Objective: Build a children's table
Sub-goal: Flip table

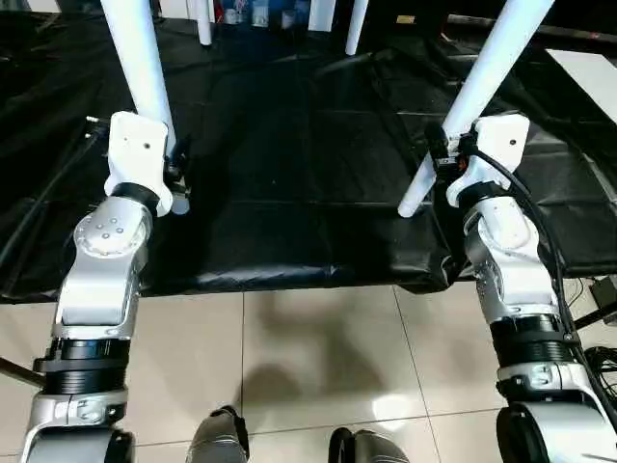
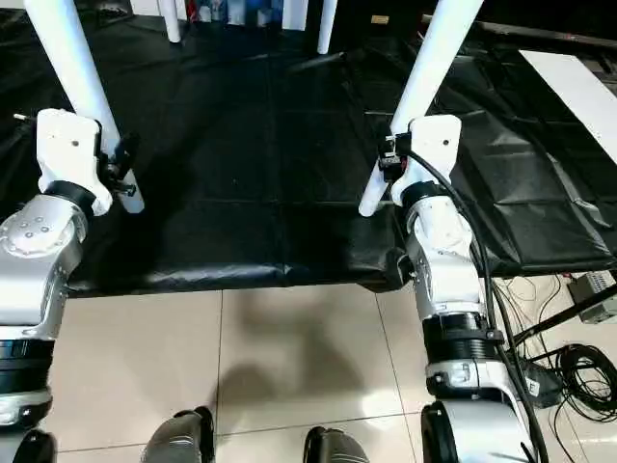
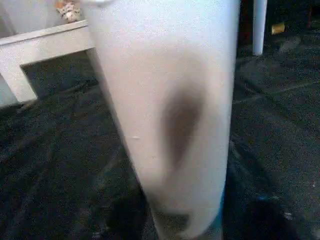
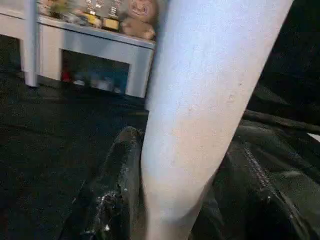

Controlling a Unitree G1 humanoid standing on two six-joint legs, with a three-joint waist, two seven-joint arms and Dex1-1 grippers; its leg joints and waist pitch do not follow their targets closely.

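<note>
Left gripper [image 1: 175, 174] grips the near-left table leg [image 1: 135, 53], right gripper [image 1: 442, 159] the near-right leg [image 1: 482, 77], apparently steadying the table upright

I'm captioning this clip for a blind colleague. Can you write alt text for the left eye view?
Each gripper holds a white table leg near its lower end, above a black sheet on a work table: the left gripper grips the left leg and the right gripper grips the right leg, which leans. Two more white legs stand at the far edge.
</note>
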